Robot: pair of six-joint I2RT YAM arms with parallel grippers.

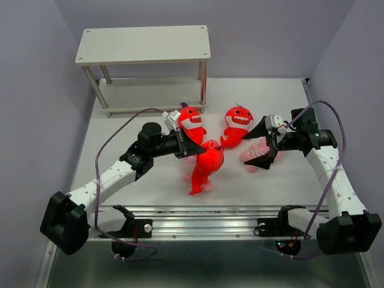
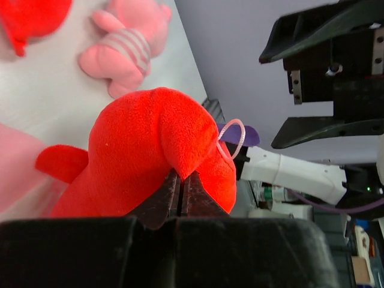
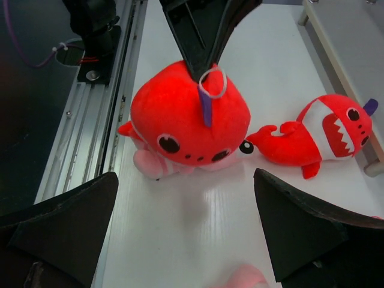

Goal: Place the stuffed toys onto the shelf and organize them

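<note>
Left gripper [image 1: 198, 147] clamped on red shark [image 1: 209, 161], well before the shelf [image 1: 144, 45]; right gripper [image 1: 246, 152] wide, empty. Pink toy [image 1: 254, 155] beside it.

This is a robotics lab, a boxed-in test cell. Plain pale purple walls [image 1: 36, 72] close in a white worktop [image 1: 288, 108]. A left arm [image 1: 114, 174] and a right arm [image 1: 333, 174] are bolted to an aluminium rail [image 1: 204, 217] at its near edge, with purple cables [image 1: 150, 110] looping loose over them. Stuffed toys [image 1: 239, 123] and a small shelf [image 1: 144, 45] sit on the worktop like laid-out test props.
</note>
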